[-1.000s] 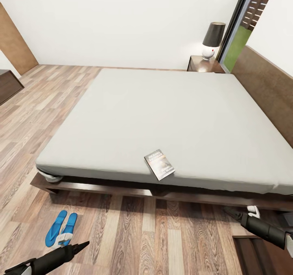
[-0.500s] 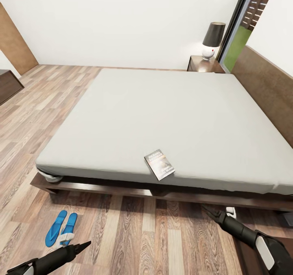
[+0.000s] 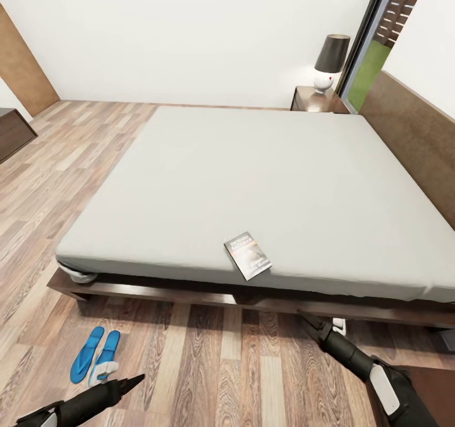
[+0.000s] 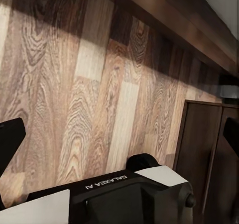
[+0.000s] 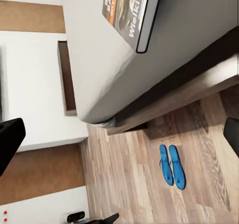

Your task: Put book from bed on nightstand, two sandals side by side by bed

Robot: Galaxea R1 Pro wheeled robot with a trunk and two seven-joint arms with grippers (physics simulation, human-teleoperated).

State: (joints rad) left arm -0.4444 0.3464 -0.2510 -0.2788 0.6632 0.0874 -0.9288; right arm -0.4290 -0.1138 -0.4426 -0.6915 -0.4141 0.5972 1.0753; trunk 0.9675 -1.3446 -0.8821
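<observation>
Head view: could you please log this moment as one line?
thin dark paperback book: at mattress edge | bright blue sandals: paired on floor | right gripper: open, below book

Even, bright, shadowless-looking light fills the simulated room. The pale grey-white mattress reads flat and soft, while a dark shadow band lies under the dark brown wooden bed frame. Straight lines splay toward the head view's edges; fine textures are slightly smeared.

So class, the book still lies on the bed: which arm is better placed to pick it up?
Probably the right. The right gripper sits just below the book at the mattress edge; the left gripper hangs by the sandals.
</observation>
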